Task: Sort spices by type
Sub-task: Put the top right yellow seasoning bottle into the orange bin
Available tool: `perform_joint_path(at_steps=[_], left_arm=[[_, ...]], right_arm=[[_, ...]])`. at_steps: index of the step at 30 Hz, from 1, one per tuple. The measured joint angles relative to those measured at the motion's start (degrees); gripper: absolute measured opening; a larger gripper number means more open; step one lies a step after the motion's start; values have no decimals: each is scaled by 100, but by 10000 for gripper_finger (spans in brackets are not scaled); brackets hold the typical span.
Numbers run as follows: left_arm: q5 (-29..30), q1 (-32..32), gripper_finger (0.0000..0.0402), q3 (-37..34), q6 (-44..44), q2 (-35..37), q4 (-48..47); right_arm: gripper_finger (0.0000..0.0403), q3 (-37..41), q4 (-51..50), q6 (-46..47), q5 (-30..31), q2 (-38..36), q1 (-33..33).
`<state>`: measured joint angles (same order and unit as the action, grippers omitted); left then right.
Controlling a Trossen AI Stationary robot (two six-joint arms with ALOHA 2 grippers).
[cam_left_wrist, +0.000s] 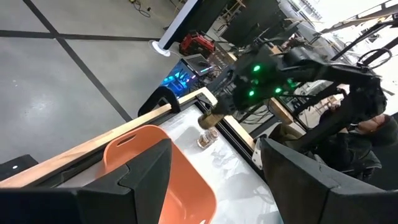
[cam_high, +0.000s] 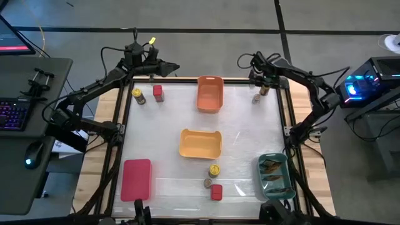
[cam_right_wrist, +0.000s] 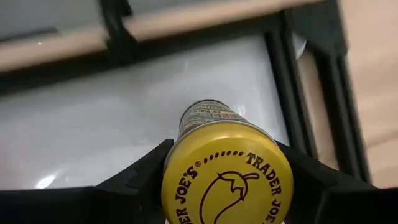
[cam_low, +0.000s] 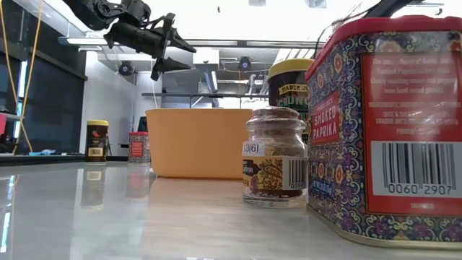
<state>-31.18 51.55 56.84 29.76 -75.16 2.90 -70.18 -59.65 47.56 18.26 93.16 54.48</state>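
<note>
A round glossy yellow-lidded jar [cam_right_wrist: 225,175] is bracketed, seemingly grasped, by the right gripper [cam_high: 259,92] at the table's far right corner; left gripper [cam_high: 164,65] is spread, empty.

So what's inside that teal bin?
The teal bin holds flat brownish packets, at least two, lying overlapped. Whatever sits beneath them on the bin's floor is covered, so more can't be ruled out.

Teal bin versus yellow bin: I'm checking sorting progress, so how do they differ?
The teal bin holds flat brownish packets; the yellow bin is empty. The teal bin stands by the table's right edge, the yellow bin at its centre. Teal runs lengthwise, yellow crosswise. Both are open plastic bins.
</note>
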Motion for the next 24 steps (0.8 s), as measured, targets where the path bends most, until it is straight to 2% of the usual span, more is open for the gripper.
perform_joint_path(at_steps=[7,13,18,24], left_arm=[[2,151,235,0,4,0,0],[2,214,235,0,65,0,-1],[1,212,235,0,107,0,0],[0,208,235,0,166,0,-2]], right_arm=[[217,-1180,242,-637,209,-186,-409],[217,-1980,1212,-1384,-580,-42,-1031],[217,-2493,1086,-1620,-1454,700,-1359],[217,-3327,543,-2121,-1830,1723,-1697]])
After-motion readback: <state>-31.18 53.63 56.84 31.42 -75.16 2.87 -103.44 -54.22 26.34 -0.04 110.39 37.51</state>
